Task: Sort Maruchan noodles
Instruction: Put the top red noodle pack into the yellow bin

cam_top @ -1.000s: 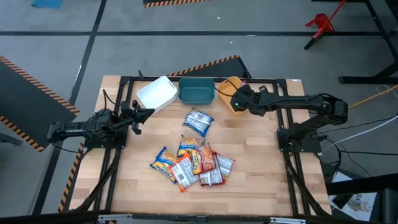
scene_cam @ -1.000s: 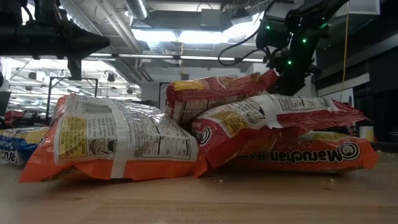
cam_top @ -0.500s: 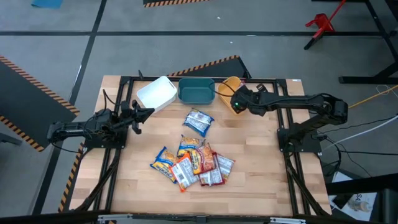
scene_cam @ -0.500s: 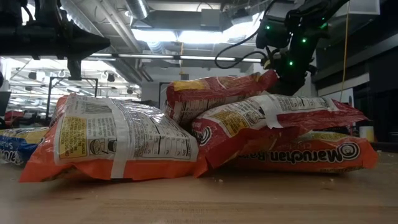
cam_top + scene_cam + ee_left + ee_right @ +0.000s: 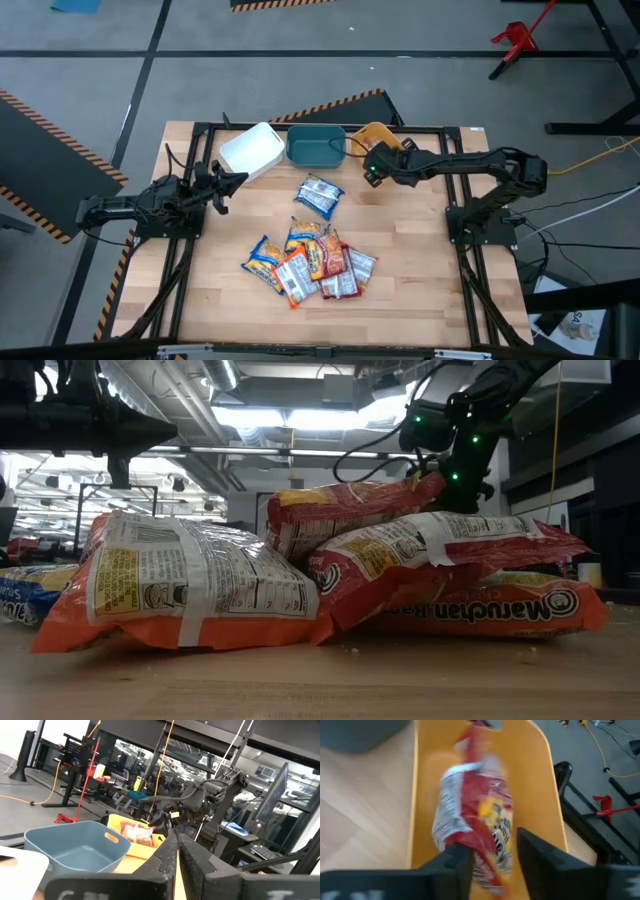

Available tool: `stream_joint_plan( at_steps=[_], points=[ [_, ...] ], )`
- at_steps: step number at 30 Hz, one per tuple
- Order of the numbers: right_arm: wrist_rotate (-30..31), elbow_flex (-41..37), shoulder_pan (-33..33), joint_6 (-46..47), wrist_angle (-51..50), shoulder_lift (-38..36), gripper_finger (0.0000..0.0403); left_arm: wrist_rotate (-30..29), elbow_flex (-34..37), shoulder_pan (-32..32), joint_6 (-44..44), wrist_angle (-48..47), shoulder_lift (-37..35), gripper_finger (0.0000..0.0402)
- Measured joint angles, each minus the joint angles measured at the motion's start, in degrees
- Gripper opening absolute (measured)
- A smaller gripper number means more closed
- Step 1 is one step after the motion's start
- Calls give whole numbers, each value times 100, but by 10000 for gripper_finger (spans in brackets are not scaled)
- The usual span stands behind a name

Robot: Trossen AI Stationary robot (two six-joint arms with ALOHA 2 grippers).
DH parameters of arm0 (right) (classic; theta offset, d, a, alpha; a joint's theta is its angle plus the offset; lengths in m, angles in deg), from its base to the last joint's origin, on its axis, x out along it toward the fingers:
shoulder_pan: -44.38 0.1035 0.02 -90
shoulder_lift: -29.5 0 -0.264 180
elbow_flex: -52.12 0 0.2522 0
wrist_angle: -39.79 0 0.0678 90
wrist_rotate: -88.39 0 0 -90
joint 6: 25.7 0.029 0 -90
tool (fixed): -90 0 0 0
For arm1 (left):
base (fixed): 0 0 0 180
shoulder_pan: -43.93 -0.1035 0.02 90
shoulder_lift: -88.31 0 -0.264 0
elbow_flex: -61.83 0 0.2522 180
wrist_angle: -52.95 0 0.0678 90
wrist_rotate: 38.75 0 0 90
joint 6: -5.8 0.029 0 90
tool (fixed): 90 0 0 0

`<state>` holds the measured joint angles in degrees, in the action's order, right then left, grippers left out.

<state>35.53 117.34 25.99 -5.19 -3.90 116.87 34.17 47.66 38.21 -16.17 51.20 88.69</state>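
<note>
With its fingers apart, the right end effector [image 5: 492, 857] hovered over the orange bin [image 5: 540, 785] where 1 red Maruchan packet [image 5: 477, 815] lay sorted, while the left end effector [image 5: 222, 187] waited closed beside the white bin [image 5: 252, 150].

Two dark, slender, multi-joint arms. Right arm [image 5: 470, 165]: black segments, green indicator lights beside its wrist, black cables looping above it. Left arm [image 5: 140, 205]: matte black. Left gripper [image 5: 175, 865] and right gripper [image 5: 490, 857]: flat, dark, blunt-edged fingers.
</note>
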Motion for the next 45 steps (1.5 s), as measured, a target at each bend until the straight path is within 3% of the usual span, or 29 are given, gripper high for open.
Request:
stream_joint_plan(
  at_steps=[4, 8, 23, 33, 37, 45],
  points=[
    [-32, 2, 0, -117, 307, -8, 190, 0, 0, -1, 0, 0, 0, 11],
    [-33, 2, 0, -420, 411, -11, 209, 0, 0, 0, -13, 0, 0, 11],
    [-923, 4, -50, -919, 220, 114, 211, -2, 0, 0, -40, 0, 0, 11],
    [-972, 4, -130, -734, -15, 269, 211, -4, 0, 0, -40, 0, 0, 11],
    [-1248, 4, -114, -1050, 63, 423, 211, -7, 0, -2, -39, 0, 0, 11],
    [-991, 4, -115, -1030, 315, 450, 211, -31, -1, -1, -37, 0, -1, 11]
  ],
)
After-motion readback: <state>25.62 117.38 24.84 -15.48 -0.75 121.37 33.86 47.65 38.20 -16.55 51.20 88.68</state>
